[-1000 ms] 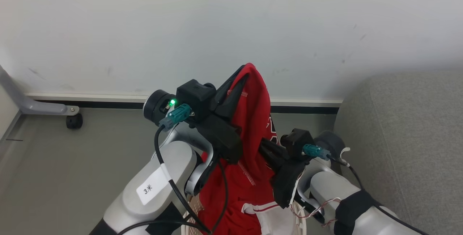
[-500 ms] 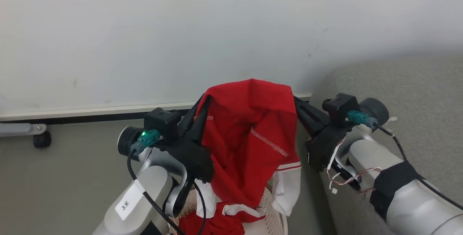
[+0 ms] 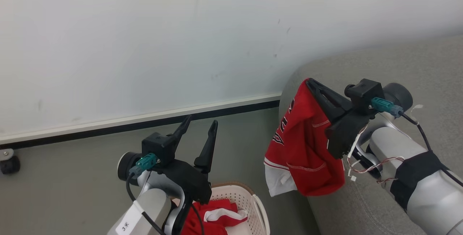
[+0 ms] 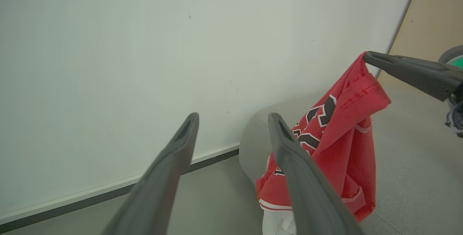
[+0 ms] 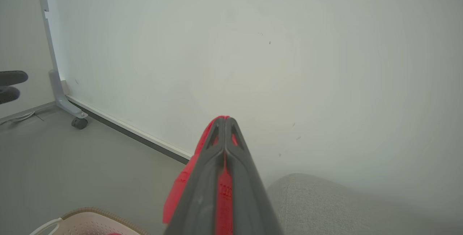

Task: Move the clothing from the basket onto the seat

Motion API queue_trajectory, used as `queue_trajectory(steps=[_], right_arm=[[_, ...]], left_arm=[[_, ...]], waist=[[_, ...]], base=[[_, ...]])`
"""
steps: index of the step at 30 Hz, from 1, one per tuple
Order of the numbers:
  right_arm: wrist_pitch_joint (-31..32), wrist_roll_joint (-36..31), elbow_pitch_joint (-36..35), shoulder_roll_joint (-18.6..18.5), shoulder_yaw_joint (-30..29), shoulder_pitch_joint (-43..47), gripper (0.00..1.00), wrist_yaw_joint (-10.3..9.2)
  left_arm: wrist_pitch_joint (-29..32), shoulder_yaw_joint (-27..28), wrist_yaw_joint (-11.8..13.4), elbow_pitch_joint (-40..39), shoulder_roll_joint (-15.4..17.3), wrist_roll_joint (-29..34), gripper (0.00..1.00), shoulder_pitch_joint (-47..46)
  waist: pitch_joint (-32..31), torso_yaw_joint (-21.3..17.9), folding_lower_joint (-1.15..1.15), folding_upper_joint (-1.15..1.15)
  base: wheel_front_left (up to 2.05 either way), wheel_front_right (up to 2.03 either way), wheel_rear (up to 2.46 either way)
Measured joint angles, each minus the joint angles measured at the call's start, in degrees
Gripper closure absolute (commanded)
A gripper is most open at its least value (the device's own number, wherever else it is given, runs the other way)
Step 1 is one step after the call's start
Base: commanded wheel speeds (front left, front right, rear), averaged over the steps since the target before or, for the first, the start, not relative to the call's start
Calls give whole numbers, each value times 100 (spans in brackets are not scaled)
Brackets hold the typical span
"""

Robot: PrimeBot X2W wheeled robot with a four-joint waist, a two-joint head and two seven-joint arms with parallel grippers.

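carrying one red garment (image 3: 300, 148) clamped in right pincer (image 3: 309, 82), dangling at seat (image 3: 398, 65) edge; swing well over it, lower, then release. left pincer (image 3: 201, 121) spread wide, empty, above basket (image 3: 249, 200) holding other garment (image 3: 217, 211).

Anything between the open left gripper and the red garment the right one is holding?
No. In the head view the gap from the left gripper to the hanging garment is bare air, grey floor behind.

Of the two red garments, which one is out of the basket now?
The garment with black lettering, hanging from the shut right gripper; the other garment lies in the basket.
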Motion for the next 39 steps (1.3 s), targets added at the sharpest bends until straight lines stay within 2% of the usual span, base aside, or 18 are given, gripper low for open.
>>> queue_trajectory(steps=[14,26,34,39], right_arm=[[0,-110,-287,-466,-232,-232,100,0],[-1,-264,-783,-1100,-582,-521,100,0],[-1,-263,-843,-1529,-826,-667,100,0],[-1,-237,-788,-1736,-1051,-1094,100,0]], left_arm=[[-113,-80,-94,-147,-8,1,0,487],[-132,-200,-71,-475,-133,88,0,599],[-137,-387,-40,-779,-182,266,0,596],[-138,-459,-32,-1037,-146,483,0,477]], waist=[[-78,-770,0,0],[-4,-1493,0,0],[339,-1561,1,0],[650,-1478,1,0]], base=[[0,0,0],[0,0,0],[0,0,0],[0,0,0]])
